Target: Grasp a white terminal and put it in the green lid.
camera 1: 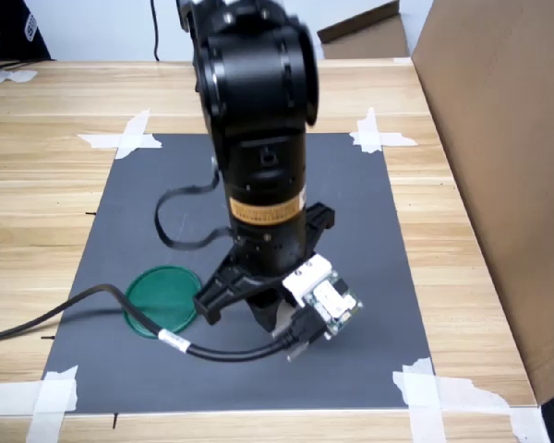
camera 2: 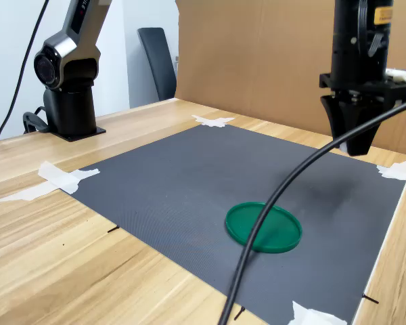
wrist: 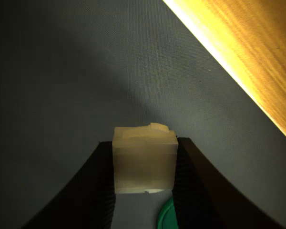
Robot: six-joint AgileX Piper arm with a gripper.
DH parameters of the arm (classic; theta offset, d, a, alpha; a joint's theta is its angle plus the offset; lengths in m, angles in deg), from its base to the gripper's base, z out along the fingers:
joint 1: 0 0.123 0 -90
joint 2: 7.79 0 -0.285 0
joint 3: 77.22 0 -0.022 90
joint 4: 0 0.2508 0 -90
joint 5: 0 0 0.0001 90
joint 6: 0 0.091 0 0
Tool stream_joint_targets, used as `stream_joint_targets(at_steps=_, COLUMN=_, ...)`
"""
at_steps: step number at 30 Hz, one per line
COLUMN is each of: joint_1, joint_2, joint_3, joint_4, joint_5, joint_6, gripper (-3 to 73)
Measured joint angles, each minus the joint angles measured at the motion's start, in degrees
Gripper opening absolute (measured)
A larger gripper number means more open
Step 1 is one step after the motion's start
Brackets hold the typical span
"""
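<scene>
While my hand (wrist: 144,191) pinches the terminal (wrist: 144,160) short of the lid (camera 2: 263,226), early release drops it on the mat (camera 2: 189,176).

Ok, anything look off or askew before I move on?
Nothing stands out. The white terminal sits squarely between the gripper fingers, the green lid lies flat and empty on the dark mat, and the mat's taped corners hold.

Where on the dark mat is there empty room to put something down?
Most of the dark mat is bare: the wide stretch between the green lid and the taped corners toward the arm's base. It is crowded only near the lid, where the gripper hangs holding the white terminal and a cable crosses.
</scene>
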Motion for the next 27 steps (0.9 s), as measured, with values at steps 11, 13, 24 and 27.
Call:
stream_joint_targets(at_steps=11, joint_1=-0.8, joint_2=-11.0, joint_3=0.0, joint_4=6.2, joint_5=4.8, joint_6=0.6, gripper=26.8)
stream_joint_targets(at_steps=13, joint_1=-1.9, joint_2=-11.6, joint_3=0.0, joint_4=7.8, joint_5=5.7, joint_6=0.6, gripper=26.8)
stream_joint_targets(at_steps=24, joint_1=-14.6, joint_2=-14.4, joint_3=11.1, joint_4=5.4, joint_5=5.9, joint_6=-8.3, gripper=26.8)
stream_joint_targets(at_steps=27, joint_1=-16.8, joint_2=-15.9, joint_3=17.6, joint_4=5.2, joint_5=4.0, joint_6=-10.6, gripper=26.8)
